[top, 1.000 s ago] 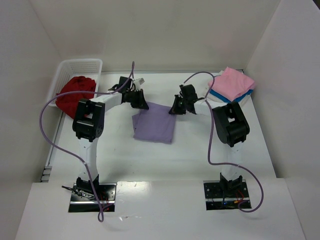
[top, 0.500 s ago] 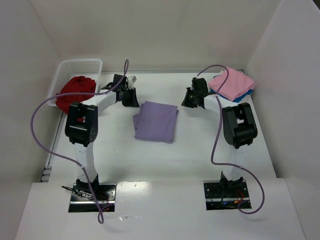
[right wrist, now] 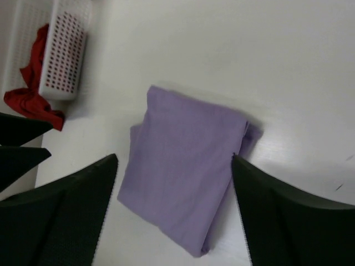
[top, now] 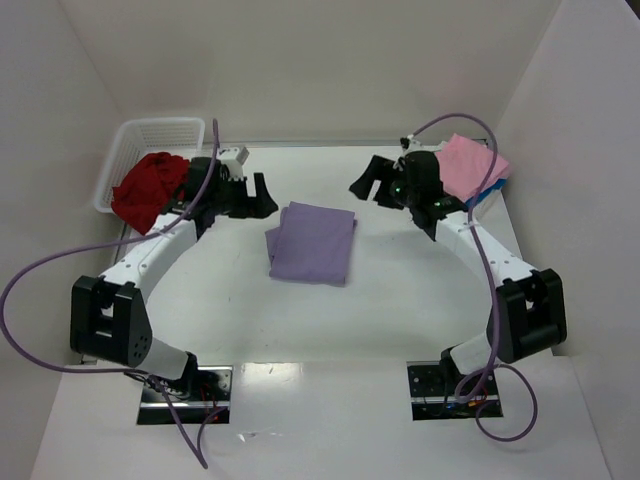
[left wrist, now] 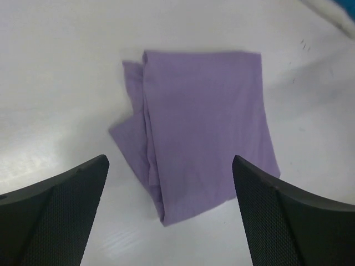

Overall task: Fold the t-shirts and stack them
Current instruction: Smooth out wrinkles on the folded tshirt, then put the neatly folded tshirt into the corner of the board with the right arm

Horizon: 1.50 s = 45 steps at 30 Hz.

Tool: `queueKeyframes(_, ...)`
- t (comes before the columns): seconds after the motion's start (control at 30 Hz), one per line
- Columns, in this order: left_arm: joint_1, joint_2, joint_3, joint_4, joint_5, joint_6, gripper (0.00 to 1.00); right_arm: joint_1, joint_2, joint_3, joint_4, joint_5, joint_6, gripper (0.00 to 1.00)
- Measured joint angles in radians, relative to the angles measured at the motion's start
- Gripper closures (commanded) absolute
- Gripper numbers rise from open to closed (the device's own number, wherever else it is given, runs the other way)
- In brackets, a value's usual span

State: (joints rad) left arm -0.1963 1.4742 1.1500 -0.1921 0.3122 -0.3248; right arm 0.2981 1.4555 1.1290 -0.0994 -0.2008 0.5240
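Observation:
A lavender t-shirt (top: 311,243) (left wrist: 205,133) (right wrist: 180,166) lies folded in a rectangle on the middle of the white table. My left gripper (top: 262,196) (left wrist: 169,210) hovers open above the table just left of it, nothing between its fingers. On the other side, my right gripper (top: 363,180) (right wrist: 175,210) is raised and open, empty too. A deep red t-shirt (top: 150,188) (right wrist: 30,97) spills crumpled out of the white basket (top: 160,135) (right wrist: 64,61) at the back left. A folded pink t-shirt (top: 468,165) rests on a blue one (top: 488,192) at the back right.
White walls close in the table on the left, back and right. Purple cables (top: 40,270) loop from both arms over the table. The arm bases (top: 185,385) stand at the near edge.
Both grippers have opened, let go of the lavender t-shirt and pulled back outward and upward. The shirt now lies folded, in about the same place.

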Motion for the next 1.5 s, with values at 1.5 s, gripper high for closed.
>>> queueKeyframes(1.5, -0.100, -0.099, 0.009, -0.134, -0.393, 0.107, 0.00, -0.083, -0.069, -0.272, -0.037, 0.090, 0.047, 0.00)
